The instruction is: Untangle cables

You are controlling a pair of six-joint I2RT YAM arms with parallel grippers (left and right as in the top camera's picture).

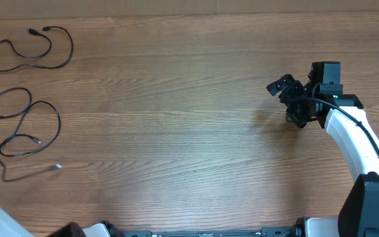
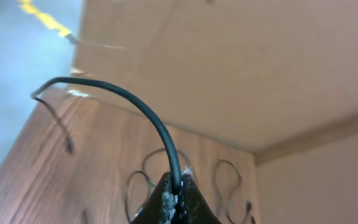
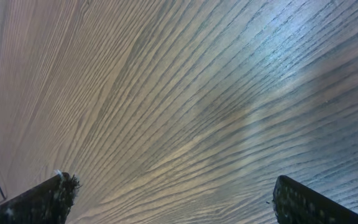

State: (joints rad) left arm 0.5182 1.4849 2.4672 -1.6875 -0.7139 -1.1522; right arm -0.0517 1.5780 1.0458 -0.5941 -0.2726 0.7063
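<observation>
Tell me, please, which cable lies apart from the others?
The top-left cable in the overhead view: one loop lying alone, while another crosses itself below it.

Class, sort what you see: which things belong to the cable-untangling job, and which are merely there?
Belongs to the job:
- looped cable at the table's far corner
- crossing cable loops
- cable pinched in the shut left gripper
- open right gripper

Merely there:
- table
- yellow strip beyond the table edge

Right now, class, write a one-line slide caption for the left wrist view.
Left gripper shut on a black cable that arches up over the wooden table.
</observation>
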